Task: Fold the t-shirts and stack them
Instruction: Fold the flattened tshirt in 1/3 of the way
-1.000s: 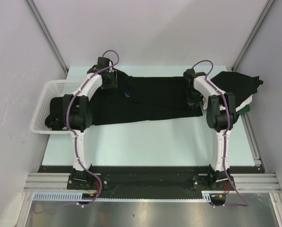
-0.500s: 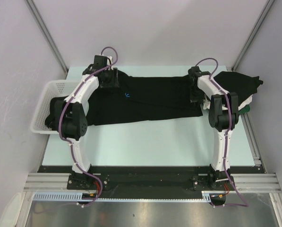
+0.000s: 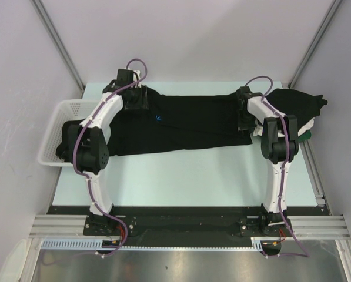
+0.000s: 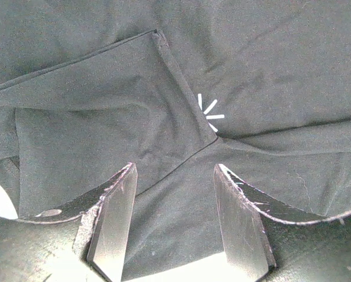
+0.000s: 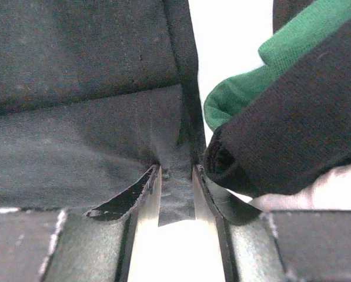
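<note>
Spread t-shirt point(image 3: 187, 126) recorded as black, with a small blue starburst mark point(image 3: 158, 117). Mesh basket point(image 3: 69, 108) at the table's left edge: white. Green shirt point(image 5: 281, 50) noted at the right edge.

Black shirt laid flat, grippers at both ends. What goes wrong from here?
1. An edge of the black t-shirt sits between the fingers of the right gripper; retreating before it clears may drag the cloth and wrinkle the fold.
2. The green shirt in the stack lies beside that gripper; a sideways move could snag it.

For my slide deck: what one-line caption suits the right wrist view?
Right fingers flank the edge of a black shirt, green shirt alongside.
</note>
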Robot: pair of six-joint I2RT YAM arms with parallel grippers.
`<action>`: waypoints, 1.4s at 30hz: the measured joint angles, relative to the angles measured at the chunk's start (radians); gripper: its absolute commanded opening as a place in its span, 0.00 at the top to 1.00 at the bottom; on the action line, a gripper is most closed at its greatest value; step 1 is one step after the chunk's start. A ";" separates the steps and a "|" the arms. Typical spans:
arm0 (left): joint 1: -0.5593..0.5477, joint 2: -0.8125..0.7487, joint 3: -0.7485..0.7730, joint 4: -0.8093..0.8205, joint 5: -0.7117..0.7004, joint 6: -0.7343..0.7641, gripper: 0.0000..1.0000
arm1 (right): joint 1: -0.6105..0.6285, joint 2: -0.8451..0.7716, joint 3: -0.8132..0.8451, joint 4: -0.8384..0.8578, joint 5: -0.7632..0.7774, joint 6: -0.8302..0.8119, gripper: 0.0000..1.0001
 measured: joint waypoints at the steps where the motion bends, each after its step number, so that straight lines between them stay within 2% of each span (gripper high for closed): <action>1: 0.000 0.000 0.000 0.000 0.000 0.000 0.39 | 0.000 -0.001 -0.002 0.003 0.000 0.000 0.67; 42: -0.032 -0.017 -0.058 -0.001 0.008 0.000 0.38 | 0.029 -0.046 -0.059 -0.054 -0.071 0.038 0.66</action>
